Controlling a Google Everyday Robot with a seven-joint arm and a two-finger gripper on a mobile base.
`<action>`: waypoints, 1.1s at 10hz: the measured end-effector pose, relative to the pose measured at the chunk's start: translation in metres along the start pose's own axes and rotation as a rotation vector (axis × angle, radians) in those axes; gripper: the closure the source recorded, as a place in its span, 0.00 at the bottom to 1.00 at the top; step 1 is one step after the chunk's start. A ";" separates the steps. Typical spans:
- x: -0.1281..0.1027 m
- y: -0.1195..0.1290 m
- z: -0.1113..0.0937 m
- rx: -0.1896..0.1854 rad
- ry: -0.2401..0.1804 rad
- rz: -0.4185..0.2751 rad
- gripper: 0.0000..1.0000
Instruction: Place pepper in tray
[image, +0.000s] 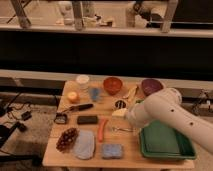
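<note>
The pepper (102, 129) is slim and orange-red and lies on the wooden table, near the front middle. The green tray (172, 146) sits at the front right of the table, partly covered by my white arm (160, 114). My gripper (118, 129) is high over the table just right of the pepper, between the pepper and the tray. It is apart from the pepper.
At the back stand a white cup (82, 80), an orange-red bowl (112, 85) and a purple bowl (151, 86). A round orange fruit (73, 96), a black-handled knife (77, 107), a black block (87, 119), grapes (66, 139) and blue sponges (112, 150) lie on the left and front.
</note>
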 end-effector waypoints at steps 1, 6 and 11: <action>-0.003 -0.008 0.010 -0.009 -0.007 -0.027 0.20; -0.017 -0.040 0.056 -0.033 -0.061 -0.137 0.20; -0.030 -0.040 0.089 -0.095 -0.086 -0.245 0.20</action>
